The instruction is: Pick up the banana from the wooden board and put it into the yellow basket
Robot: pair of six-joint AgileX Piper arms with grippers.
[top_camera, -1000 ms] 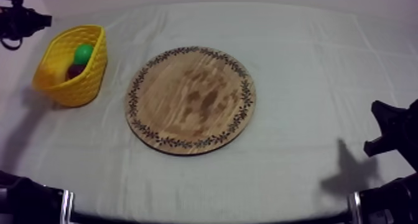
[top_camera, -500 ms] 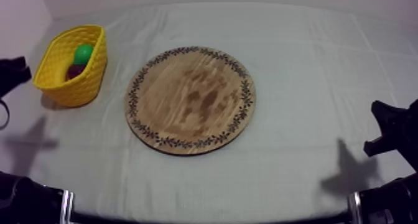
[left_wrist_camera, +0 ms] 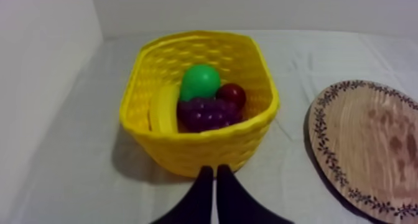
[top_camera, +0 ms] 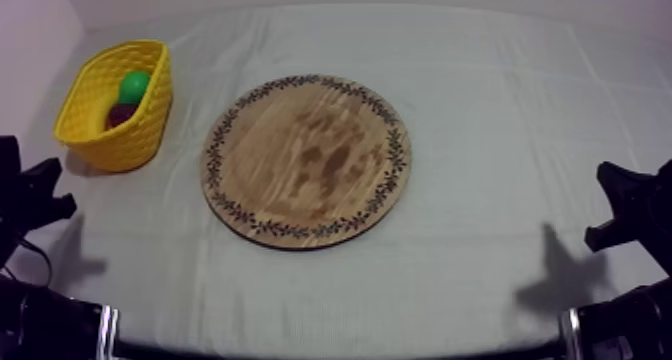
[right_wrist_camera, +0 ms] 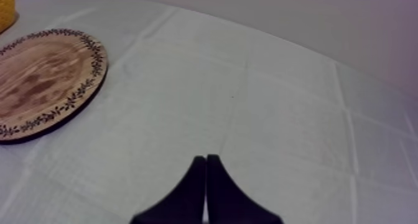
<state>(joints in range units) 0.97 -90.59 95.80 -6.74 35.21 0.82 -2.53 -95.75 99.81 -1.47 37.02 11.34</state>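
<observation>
The banana (left_wrist_camera: pixel 164 107) lies inside the yellow basket (left_wrist_camera: pixel 186 149), along its left wall, beside a green pear (left_wrist_camera: pixel 200 82), purple grapes (left_wrist_camera: pixel 205 113) and a small red fruit (left_wrist_camera: pixel 232 93). From above, the basket (top_camera: pixel 105 134) stands at the table's far left with the pear (top_camera: pixel 133 85) showing in it. The round wooden board (top_camera: pixel 305 159) carries nothing. My left gripper (left_wrist_camera: pixel 214 172) is shut on nothing, a short way in front of the basket; from above it (top_camera: pixel 48 191) sits low at the left edge. My right gripper (right_wrist_camera: pixel 205 160) is shut and holds nothing, low at the right edge (top_camera: pixel 615 209).
Bare grey-white cloth stretches between the board (right_wrist_camera: pixel 43 77) and my right gripper. A corner of the basket (right_wrist_camera: pixel 5 5) peeks in beyond the board. A pale wall stands left of the basket.
My left arm has drawn back from beside the basket at the upper left down to the lower left edge. The right arm, board and basket have stayed put.
</observation>
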